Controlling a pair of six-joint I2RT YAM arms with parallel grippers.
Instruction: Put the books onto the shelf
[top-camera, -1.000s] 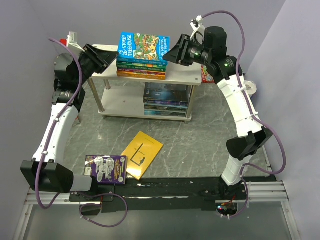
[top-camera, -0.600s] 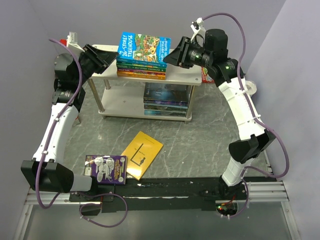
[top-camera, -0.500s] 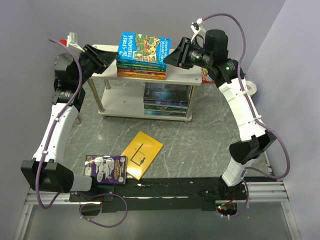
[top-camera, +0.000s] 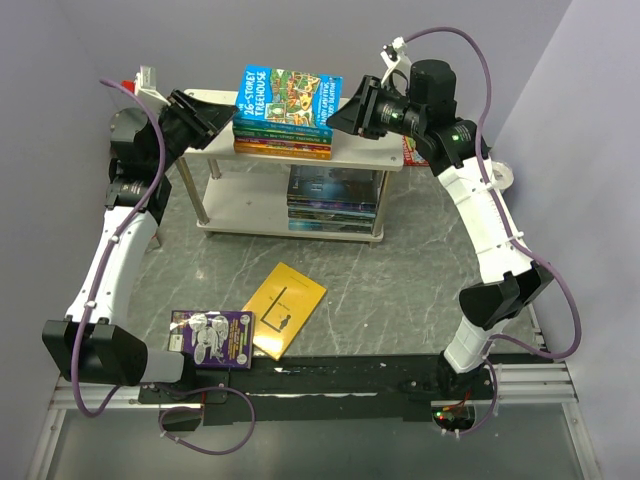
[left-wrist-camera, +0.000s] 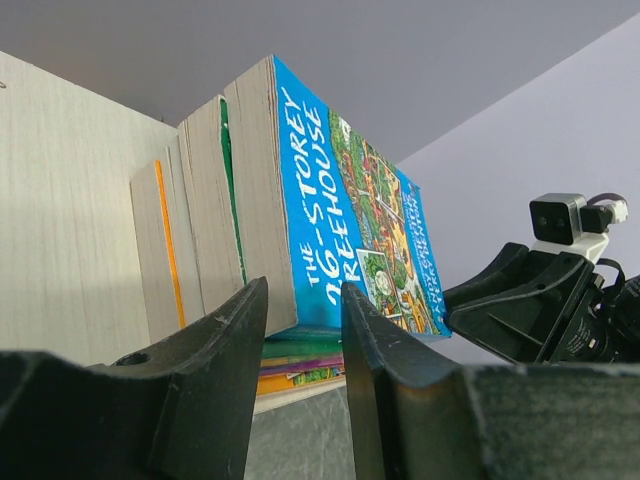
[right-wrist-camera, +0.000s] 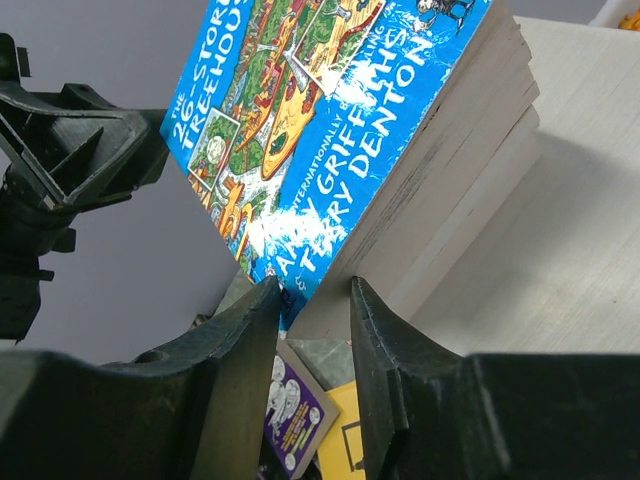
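Observation:
The blue Treehouse book (top-camera: 287, 96) lies on top of a stack of books on the shelf's pale top board (top-camera: 375, 157). My left gripper (top-camera: 232, 118) is at its left end and my right gripper (top-camera: 338, 112) at its right end. In the left wrist view the left gripper (left-wrist-camera: 305, 300) stands open with the blue book's corner (left-wrist-camera: 300, 250) just beyond its tips. In the right wrist view the right gripper (right-wrist-camera: 312, 295) is open too, with the book's corner (right-wrist-camera: 330, 230) in line with its gap. A dark stack of books (top-camera: 333, 200) stands at the right end of the lower board. A yellow book (top-camera: 285, 308) and a purple book (top-camera: 212, 338) lie on the floor.
A small red-and-white carton (top-camera: 140, 80) stands behind the shelf's left end. A red-green packet (top-camera: 410, 150) and a white ring (top-camera: 505, 178) lie at its right. Purple walls close in on the back and both sides.
The right gripper has drawn back slightly to the right and its jaws have narrowed a little. The blue book has shifted a touch to the right. The left arm has barely moved.

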